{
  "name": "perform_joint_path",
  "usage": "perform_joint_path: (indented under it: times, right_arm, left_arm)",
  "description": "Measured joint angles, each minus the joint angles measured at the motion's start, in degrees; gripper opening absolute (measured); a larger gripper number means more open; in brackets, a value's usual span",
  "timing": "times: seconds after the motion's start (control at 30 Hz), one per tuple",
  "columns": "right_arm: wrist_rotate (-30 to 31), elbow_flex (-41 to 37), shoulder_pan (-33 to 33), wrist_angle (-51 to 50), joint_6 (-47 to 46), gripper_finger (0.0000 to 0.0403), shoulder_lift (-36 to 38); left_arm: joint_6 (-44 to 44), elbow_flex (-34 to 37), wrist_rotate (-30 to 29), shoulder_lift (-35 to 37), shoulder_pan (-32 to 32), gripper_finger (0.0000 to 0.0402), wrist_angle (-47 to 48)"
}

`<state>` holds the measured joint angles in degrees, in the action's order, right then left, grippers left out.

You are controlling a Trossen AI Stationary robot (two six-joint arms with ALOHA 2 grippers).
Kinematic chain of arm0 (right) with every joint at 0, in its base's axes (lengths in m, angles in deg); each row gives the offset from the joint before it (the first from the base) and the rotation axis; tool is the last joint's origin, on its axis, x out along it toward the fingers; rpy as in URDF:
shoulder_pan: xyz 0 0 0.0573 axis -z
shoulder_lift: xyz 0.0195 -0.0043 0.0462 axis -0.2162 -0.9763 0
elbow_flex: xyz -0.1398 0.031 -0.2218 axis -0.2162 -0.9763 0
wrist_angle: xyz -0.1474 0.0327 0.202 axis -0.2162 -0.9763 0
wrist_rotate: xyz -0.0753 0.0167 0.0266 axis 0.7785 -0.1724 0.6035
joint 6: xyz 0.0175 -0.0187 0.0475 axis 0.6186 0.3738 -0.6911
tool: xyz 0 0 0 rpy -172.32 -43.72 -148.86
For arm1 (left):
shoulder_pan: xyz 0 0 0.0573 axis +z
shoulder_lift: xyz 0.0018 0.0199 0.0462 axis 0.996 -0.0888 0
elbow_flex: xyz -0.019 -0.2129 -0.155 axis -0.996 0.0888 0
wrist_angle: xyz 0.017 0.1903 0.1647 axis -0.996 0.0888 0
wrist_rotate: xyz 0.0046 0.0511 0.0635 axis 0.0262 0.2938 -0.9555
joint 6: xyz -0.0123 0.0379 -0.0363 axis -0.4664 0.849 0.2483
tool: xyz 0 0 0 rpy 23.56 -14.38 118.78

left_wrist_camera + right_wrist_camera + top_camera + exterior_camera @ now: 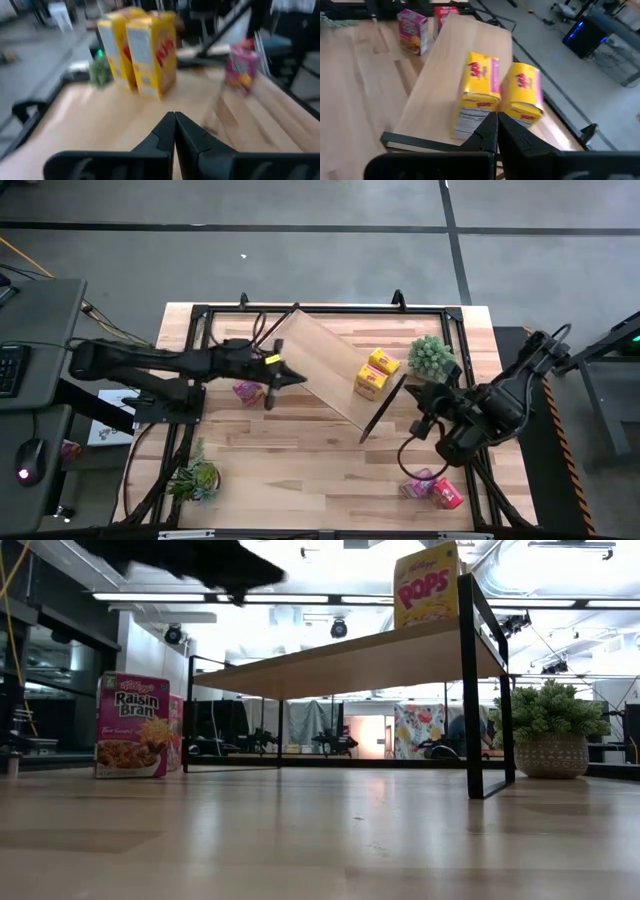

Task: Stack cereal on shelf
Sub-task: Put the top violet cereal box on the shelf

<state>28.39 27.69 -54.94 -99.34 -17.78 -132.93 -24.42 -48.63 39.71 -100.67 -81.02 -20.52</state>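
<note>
So the shelf (330,375) sits angled across the middle of the tabletop (300,470), with two yellow cereal boxes (375,374) standing side by side on it toward its right end. A magenta box (247,391) is on the tabletop just off the shelf's left end, and a pink and a red box (435,488) lie well off its right end. Left pincer (290,377) hovers at the shelf's left edge, fingers pressed together, holding nothing. Right pincer (415,395) is by the shelf's right end frame, also closed and empty.

Two cereal boxes (376,373) side by side on shelf (325,366), plant (432,355) right of shelf
</note>
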Motion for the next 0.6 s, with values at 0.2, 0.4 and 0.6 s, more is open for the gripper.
perform_joint_path:
  times: [0.2,0.4,0.6]
  right_arm:
    - [2.8,0.0,-0.4,-4.2,-4.2,0.0,0.2]
    - [4.1,0.0,-0.3,-4.1,-4.2,0.0,0.1]
    - [4.2,0.0,-0.3,-3.7,-4.2,0.0,0.1]
  left_arm:
    - [-5.1,-6.8,-10.4,13.3,-4.8,0.0035,30.8]
    - [-16.7,-10.3,-15.5,18.8,-8.8,0.0147,49.1]
    - [-26.6,-10.4,-15.0,19.0,-9.7,0.0259,55.5]
